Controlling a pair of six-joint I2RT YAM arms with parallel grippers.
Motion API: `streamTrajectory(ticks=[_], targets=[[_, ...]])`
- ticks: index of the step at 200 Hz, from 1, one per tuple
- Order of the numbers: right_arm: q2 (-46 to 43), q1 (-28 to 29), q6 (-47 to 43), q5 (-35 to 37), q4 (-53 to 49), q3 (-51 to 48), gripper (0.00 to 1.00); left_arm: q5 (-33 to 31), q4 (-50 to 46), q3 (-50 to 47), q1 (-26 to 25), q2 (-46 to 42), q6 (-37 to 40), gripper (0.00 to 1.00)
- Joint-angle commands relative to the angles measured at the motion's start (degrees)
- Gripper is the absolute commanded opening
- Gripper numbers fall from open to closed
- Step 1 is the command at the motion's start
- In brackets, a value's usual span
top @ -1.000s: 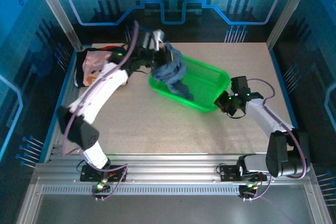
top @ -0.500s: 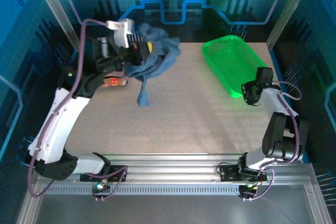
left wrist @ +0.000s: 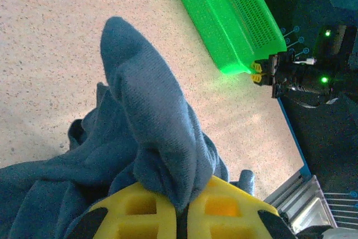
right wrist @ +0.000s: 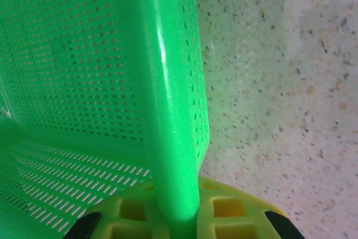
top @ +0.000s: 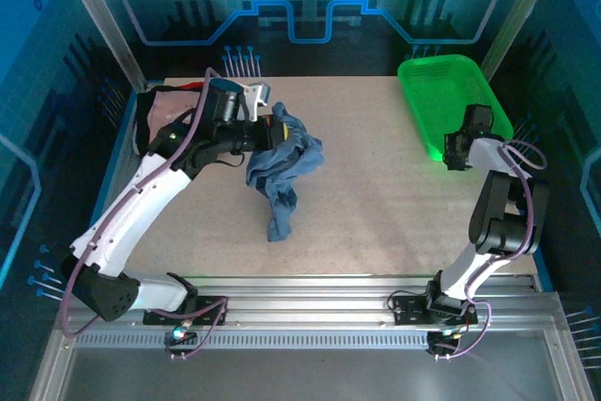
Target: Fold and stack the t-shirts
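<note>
From above, the left claw is clamped on the bunched slate-blue t-shirt, which trails onto the counter left of its middle. The right claw pinches the near rim of the green basket at the far right corner. In the left wrist view the yellow pads hold a narrow fold of cloth, so a quick lift could slip it free or leave the shirt twisted. In the right wrist view the basket wall sits squeezed between that claw's pads, and pushing further might tip it over the counter's edge.
</note>
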Motion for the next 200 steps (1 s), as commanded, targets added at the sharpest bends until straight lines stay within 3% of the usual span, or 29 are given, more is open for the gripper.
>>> streamTrajectory(ticks=[1, 47, 57, 72, 76, 86, 111, 166, 200], targets=[[3.3, -1.7, 2.5, 0.9, -5.1, 1.3, 0.0, 3.2, 5.3, -1.5, -0.6, 1.5, -1.8, 0.0], [4.2, -2.8, 1.4, -0.1, -5.6, 1.9, 0.0, 8.2, 10.3, -1.3, -1.2, 8.9, -2.1, 0.0], [3.9, -2.9, 0.4, -1.0, -5.0, 1.8, 0.15, 9.7, 11.0, -0.4, -1.5, 11.0, -1.8, 0.0], [3.4, -3.1, -2.7, -4.1, -3.1, 1.8, 0.51, 13.3, 11.0, 1.6, -1.6, 14.7, -1.7, 0.0], [3.3, -3.1, -3.9, -5.1, -2.8, 1.9, 0.59, 14.1, 11.1, 2.1, -1.6, 15.6, -1.7, 0.08], [2.4, -3.0, -7.4, -7.6, -3.0, 2.4, 0.73, 15.3, 12.2, 2.9, -1.5, 16.7, -1.8, 0.39], [-1.4, -1.2, -17.3, -12.1, -6.2, 2.4, 0.93, 16.8, 16.4, 3.2, 0.2, 16.6, -3.2, 0.97], [-15.7, 5.2, -29.9, -15.7, -11.8, -6.0, 0.98, 15.4, 10.0, -3.9, 8.2, 7.9, -3.6, 0.99], [-23.9, 15.0, -37.5, -15.2, -17.2, -9.0, 0.98, 12.0, 4.2, -18.2, 11.8, -0.4, -2.6, 0.99]])
